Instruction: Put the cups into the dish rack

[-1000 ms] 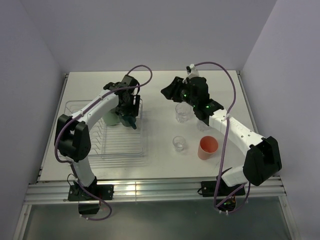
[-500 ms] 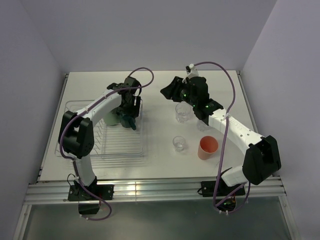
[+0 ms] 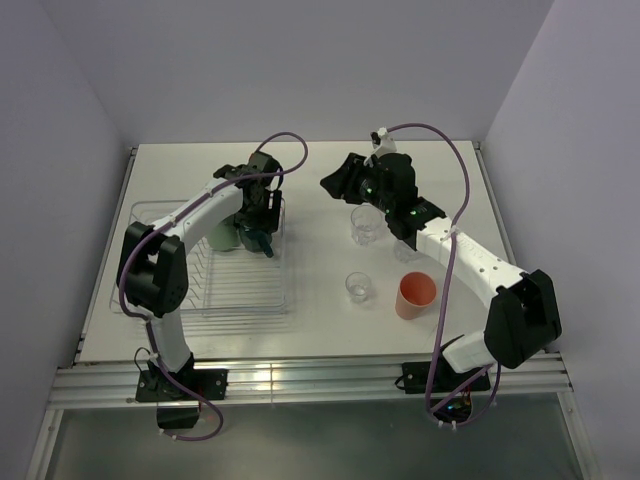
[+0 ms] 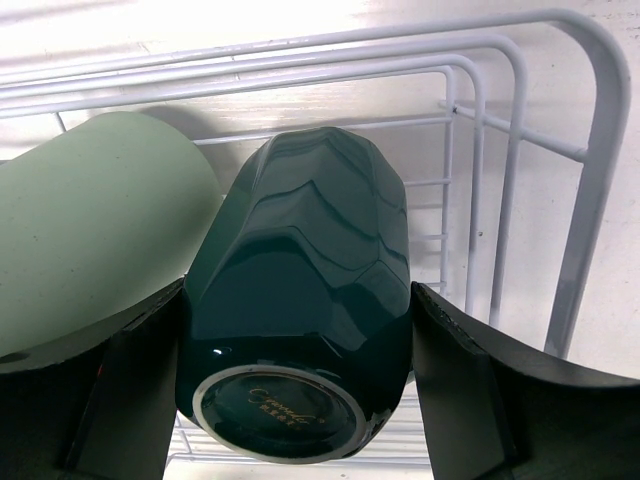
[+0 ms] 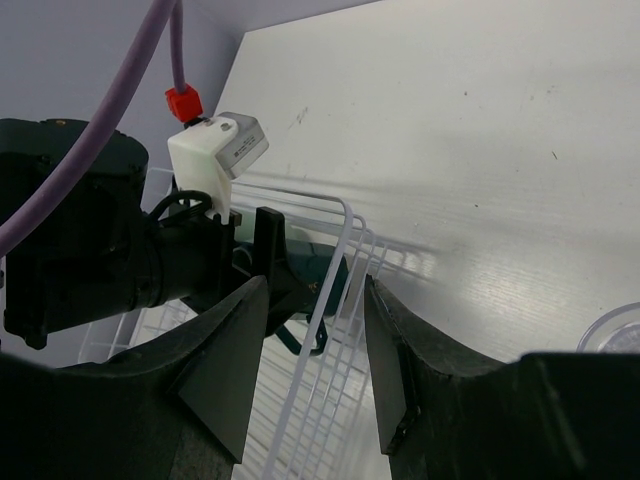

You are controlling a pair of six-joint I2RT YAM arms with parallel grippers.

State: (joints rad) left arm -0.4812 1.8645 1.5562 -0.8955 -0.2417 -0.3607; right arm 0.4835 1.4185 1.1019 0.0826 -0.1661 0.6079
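Note:
The dish rack (image 3: 205, 300) lies on the left of the table. My left gripper (image 3: 254, 228) reaches down into its far right part, shut on the dark teal mug (image 3: 258, 241). In the left wrist view the mug (image 4: 300, 250) is held between my fingers (image 4: 455, 390) with its base toward the camera, beside the pale green tumbler (image 4: 90, 220), which stands in the rack (image 3: 220, 236). My right gripper (image 3: 335, 183) is open and empty above the table's middle. Two clear glasses (image 3: 366, 226) (image 3: 358, 287) and the salmon-pink tumbler (image 3: 416, 295) stand on the table. A third glass (image 3: 405, 250) is partly hidden under my right arm.
The rack's white wire rim (image 4: 590, 150) rises just right of the mug. In the right wrist view the rack rim (image 5: 330, 270) and my left arm fill the left side, and a glass rim (image 5: 622, 335) shows at the right edge. Walls enclose the table on three sides.
My left arm has shifted a little over the rack, its elbow moving in, with the teal mug still in its grip. The right arm has hardly moved.

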